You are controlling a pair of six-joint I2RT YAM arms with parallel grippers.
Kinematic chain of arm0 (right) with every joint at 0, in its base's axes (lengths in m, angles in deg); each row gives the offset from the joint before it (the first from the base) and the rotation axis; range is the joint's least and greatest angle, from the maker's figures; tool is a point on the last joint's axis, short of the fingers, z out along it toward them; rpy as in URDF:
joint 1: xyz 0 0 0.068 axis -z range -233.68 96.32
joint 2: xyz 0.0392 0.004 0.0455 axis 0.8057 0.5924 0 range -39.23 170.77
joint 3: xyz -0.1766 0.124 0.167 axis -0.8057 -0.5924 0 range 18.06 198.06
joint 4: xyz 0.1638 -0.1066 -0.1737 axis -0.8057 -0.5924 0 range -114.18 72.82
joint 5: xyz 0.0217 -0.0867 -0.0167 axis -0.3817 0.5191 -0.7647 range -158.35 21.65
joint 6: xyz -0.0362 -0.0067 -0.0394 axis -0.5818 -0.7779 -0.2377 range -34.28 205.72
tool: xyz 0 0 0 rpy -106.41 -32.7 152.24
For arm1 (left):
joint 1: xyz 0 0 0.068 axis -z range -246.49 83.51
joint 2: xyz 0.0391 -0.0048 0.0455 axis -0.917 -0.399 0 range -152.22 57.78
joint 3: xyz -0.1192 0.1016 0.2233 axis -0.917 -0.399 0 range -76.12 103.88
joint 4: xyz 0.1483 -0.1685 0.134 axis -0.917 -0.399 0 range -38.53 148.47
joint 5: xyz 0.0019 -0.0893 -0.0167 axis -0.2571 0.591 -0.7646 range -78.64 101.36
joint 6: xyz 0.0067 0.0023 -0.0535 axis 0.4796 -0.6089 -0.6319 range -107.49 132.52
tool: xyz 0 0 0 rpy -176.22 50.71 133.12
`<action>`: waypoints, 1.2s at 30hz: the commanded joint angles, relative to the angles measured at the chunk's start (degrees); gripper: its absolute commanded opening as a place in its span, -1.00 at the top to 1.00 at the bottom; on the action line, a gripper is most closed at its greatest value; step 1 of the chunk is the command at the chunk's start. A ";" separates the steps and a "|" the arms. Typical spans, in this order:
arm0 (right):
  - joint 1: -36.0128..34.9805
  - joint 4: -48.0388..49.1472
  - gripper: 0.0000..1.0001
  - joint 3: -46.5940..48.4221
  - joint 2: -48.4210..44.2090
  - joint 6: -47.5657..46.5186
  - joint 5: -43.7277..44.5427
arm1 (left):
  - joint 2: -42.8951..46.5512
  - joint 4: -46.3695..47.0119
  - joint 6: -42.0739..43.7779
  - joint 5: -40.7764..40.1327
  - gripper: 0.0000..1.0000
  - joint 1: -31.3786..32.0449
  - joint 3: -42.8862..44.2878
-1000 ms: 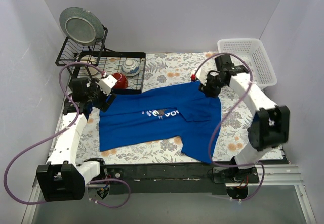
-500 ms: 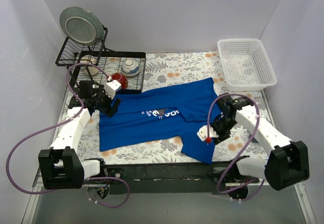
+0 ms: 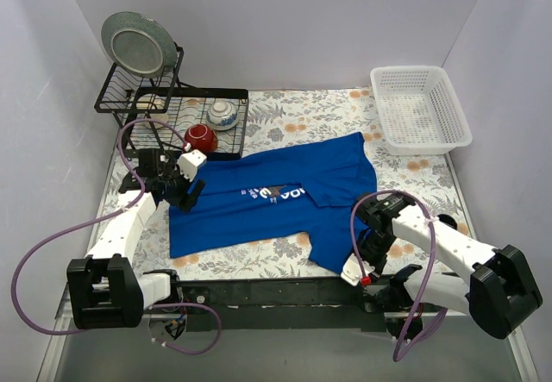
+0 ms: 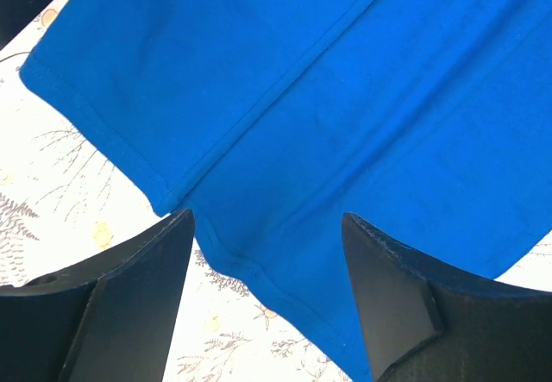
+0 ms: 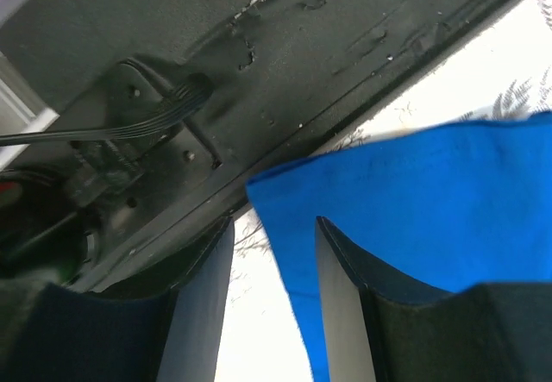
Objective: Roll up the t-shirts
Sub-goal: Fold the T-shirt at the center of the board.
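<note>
The royal-blue t-shirt (image 3: 259, 201) lies spread flat on the flowered table cover, its white lettering near the middle. My left gripper (image 3: 185, 195) is open just above the shirt's far left corner. In the left wrist view the hemmed blue edge (image 4: 259, 270) lies between the spread fingers (image 4: 129, 296). My right gripper (image 3: 355, 268) is open at the shirt's near right corner, by the table's front edge. In the right wrist view that blue corner (image 5: 293, 218) reaches into the gap between the fingers (image 5: 341, 296), which are not closed on it.
A black wire dish rack (image 3: 172, 110) stands at the back left, holding a grey plate (image 3: 134, 41), a white bowl (image 3: 222, 113) and a red bowl (image 3: 200, 137). A white basket (image 3: 420, 106) sits at the back right. The black front frame (image 3: 276, 294) runs just beside the right gripper.
My right arm has swung from the shirt's far right corner down to its near right corner. My left gripper has shifted slightly nearer over the shirt's left edge.
</note>
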 commanded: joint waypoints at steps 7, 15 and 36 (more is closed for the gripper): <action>-2.79 10.22 0.06 -3.88 4.46 -11.95 0.17 | 2.84 -0.33 -0.10 -2.02 -0.36 0.22 -1.36; -4.20 11.81 0.07 -8.27 2.09 -12.74 3.24 | 2.66 -0.42 0.25 -3.60 -0.36 0.14 -1.18; -4.11 16.10 0.65 -11.88 -3.27 -10.02 2.19 | 0.91 0.02 3.32 -3.96 -0.35 0.13 -1.27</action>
